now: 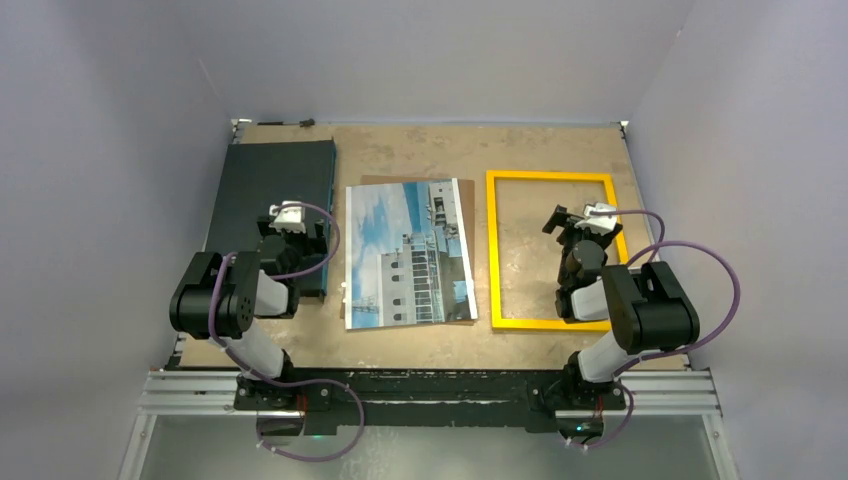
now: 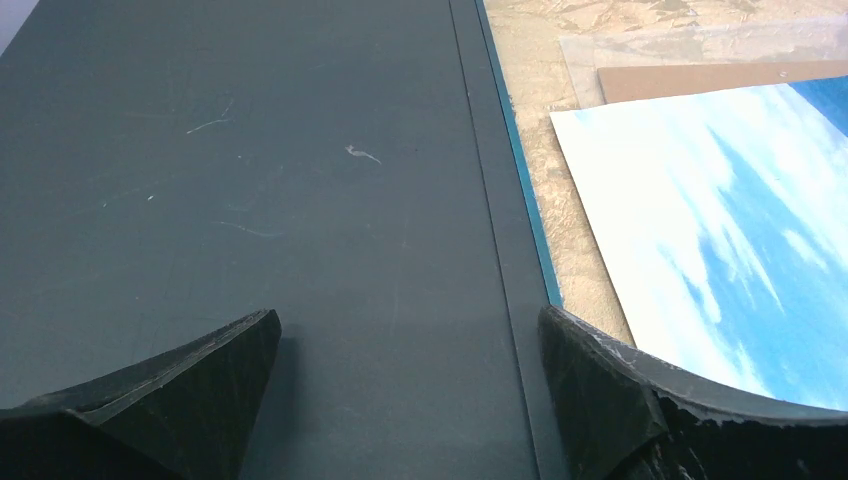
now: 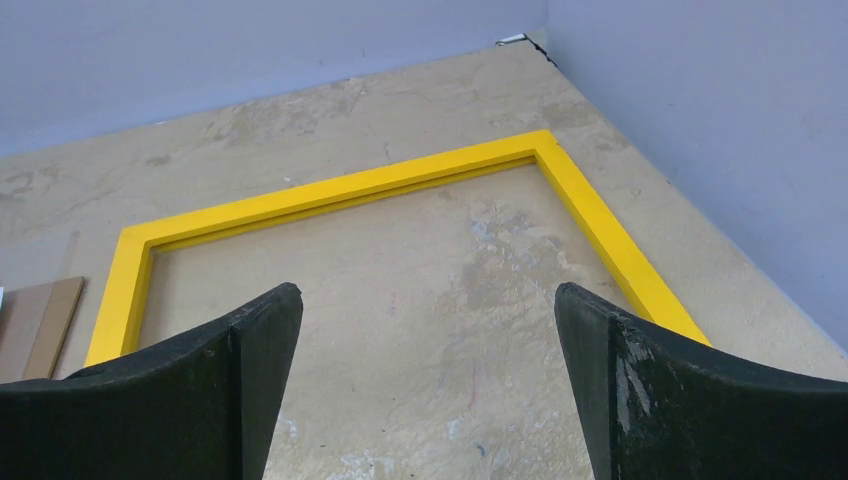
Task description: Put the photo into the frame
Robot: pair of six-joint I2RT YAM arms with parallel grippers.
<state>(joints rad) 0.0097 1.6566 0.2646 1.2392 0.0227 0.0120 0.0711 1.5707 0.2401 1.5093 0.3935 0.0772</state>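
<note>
The photo (image 1: 408,252) lies flat on the desk (image 1: 420,345), printed side up: blue sky with cloud, pale building. It is turned slightly out of square.
- Under the photo: a brown backing board (image 1: 385,181). A strip of it shows past the photo's far edge and another along the photo's right edge. The left wrist view confirms that the photo (image 2: 720,230) overlaps the board (image 2: 700,80).
- Right of the photo: the frame (image 1: 492,250), yellow face up, flat on the desk. It sits just beside the photo, with no overlap seen. Bare desk shows through its opening.
- Left of the photo: a dark slab (image 1: 265,190), flat, separated from the photo by a narrow strip of desk.
- Left pincer (image 2: 410,315): to the photo's left, above the dark slab near the slab's right edge. The fingers stand wide apart with nothing between them. The photo's far-left corner shows beside its right finger.
- Right pincer (image 3: 428,290): to the photo's right, above the frame's opening. The fingers stand wide apart and hold nothing. The frame's far bar (image 3: 340,190) shows beyond the fingertips.
- Neither pincer touches the photo.
</note>
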